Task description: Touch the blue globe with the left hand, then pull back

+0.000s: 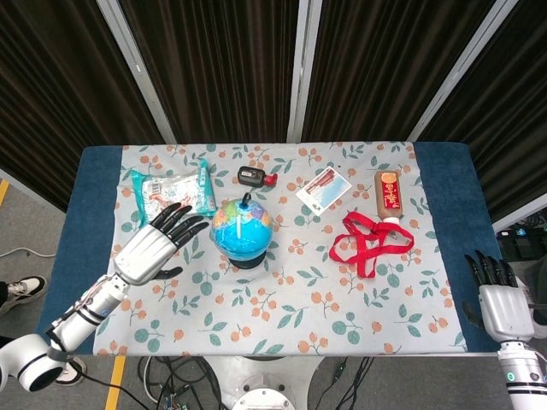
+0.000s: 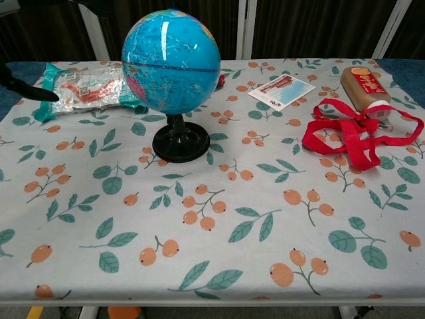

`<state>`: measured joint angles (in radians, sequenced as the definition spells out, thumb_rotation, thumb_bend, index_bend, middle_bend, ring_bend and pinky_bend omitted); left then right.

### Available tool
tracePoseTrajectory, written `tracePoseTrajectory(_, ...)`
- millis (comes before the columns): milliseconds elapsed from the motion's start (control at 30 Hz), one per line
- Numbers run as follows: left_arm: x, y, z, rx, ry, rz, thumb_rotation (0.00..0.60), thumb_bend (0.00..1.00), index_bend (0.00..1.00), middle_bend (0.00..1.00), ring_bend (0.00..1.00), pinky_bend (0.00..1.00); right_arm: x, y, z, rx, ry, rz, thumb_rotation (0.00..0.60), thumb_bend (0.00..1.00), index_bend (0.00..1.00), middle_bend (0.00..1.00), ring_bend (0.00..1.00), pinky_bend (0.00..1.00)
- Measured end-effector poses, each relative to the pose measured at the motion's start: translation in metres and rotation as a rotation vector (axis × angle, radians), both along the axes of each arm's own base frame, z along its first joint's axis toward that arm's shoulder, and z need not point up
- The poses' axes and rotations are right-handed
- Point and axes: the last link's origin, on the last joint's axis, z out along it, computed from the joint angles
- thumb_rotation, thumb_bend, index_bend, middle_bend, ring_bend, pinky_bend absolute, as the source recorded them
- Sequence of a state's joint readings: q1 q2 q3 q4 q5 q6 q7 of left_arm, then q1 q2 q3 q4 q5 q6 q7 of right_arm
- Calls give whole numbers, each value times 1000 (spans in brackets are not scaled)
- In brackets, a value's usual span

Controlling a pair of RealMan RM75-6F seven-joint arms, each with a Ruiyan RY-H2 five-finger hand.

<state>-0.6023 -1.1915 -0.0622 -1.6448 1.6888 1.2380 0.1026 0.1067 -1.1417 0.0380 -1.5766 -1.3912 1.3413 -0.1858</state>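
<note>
The blue globe stands upright on its black base near the middle of the floral cloth, and it fills the upper left of the chest view as the blue globe. My left hand hovers left of the globe, apart from it, with fingers spread and nothing held. In the chest view its dark thumb shows at the left edge and more of the hand at the top left. My right hand rests open off the table's right front corner.
A snack packet lies behind my left hand. A small black and red object, a postcard, a brown bottle and a red strap lie behind and to the right of the globe.
</note>
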Motion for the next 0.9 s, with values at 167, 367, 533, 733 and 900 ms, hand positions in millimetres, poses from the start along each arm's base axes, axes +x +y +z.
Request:
tracePoseTrajectory(167,9,-3,2,7,-33,-50,600,116,101,132,0,83,0,0,-1,2,1,-2,600,264,0,0,0,0)
tracePoseTrajectory(367,35,-3,-10,-44,-49,-150,600,116,101,130,0,83,-2,0,-2,6,-4,-7,600,265,0,0,0,0)
tracePoseTrajectory(533,51,2,-27,-87,-40,-176,600,116,101,124,0,83,-4,0,0,0,-13,-11,600,266,0,0,0,0)
tracePoseTrajectory(733,58,7,-40,-106,-21,-179,600,116,101,122,0,83,-7,1,2,-5,-20,-12,600,266,0,0,0,0)
tracePoseTrajectory(900,55,8,-42,-100,-12,-164,600,116,101,122,0,81,-8,1,4,-11,-24,-12,600,266,0,0,0,0)
